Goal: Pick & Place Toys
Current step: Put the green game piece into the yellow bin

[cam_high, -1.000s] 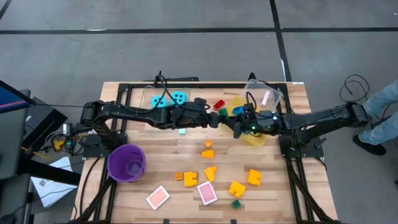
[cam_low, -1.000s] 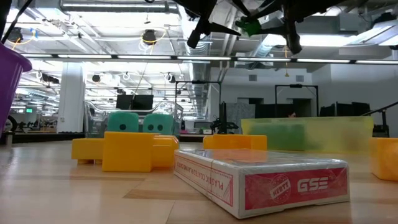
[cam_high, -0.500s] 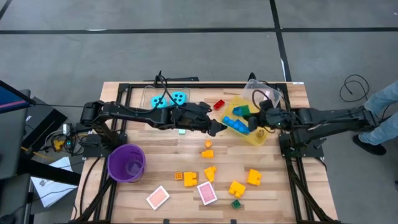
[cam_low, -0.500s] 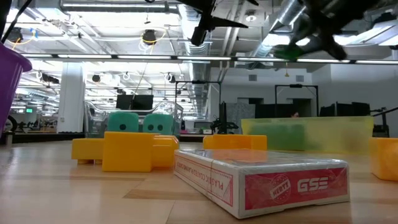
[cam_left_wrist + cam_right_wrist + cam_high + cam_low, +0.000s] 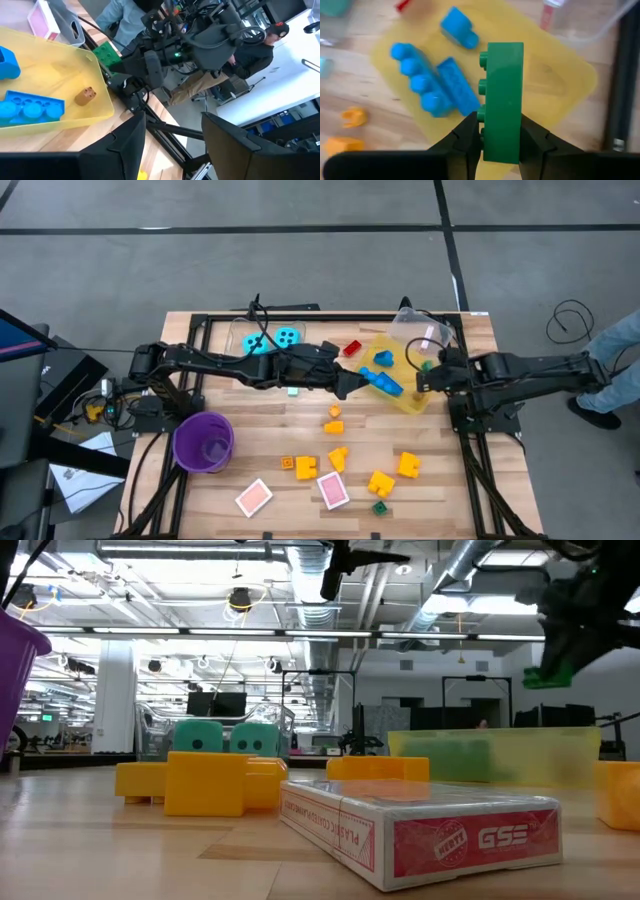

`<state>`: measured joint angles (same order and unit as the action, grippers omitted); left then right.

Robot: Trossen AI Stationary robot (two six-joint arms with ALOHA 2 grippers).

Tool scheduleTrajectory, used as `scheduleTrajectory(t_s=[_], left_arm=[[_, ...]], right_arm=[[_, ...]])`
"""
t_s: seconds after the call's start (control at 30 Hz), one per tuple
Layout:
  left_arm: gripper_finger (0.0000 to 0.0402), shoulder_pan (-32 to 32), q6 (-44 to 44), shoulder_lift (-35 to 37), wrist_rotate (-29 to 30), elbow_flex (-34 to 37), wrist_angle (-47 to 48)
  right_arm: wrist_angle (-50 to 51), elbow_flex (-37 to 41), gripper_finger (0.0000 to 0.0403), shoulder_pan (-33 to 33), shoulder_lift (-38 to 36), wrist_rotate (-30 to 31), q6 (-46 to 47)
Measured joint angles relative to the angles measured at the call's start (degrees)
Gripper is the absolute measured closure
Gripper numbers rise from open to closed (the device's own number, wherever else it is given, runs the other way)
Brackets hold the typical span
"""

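Right gripper (image 5: 501,142) jaws clamp green brick (image 5: 503,102) above yellow bin (image 5: 560,82); left jaws open.

You're looking at two dark, near-black jointed arms, the left arm (image 5: 230,365) and the right arm (image 5: 530,367), each a chain of slim links and bulkier joint housings. Black cables (image 5: 258,312) loop off them at the table's back edge. A small green light (image 5: 176,54) glows on the right arm's wrist housing. Each ends in two matte black, angular fingers (image 5: 465,137); screws or markings, if any, can't be made out.
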<state>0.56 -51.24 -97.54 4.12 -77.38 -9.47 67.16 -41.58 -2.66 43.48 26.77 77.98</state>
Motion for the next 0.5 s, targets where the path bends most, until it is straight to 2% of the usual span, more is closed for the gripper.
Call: scheduleTrajectory(t_s=[0.2, 0.33, 0.5], left_arm=[[0.0223, 0.00, 0.00, 0.00, 0.04, 0.00, -0.09], [0.0227, -0.02, 0.00, 0.00, 0.07, 0.00, -0.05], [0.0229, 0.00, 0.00, 0.00, 0.09, 0.00, -0.09]], right_arm=[[1.06, 2.13, 0.0315, 2.57, 0.32, -1.79, -3.43], [0.43, 5.11, 0.0315, 4.82, 0.33, -5.62, -3.38], [-1.20, 5.77, 0.0315, 6.91, 0.37, -5.25, -2.59]])
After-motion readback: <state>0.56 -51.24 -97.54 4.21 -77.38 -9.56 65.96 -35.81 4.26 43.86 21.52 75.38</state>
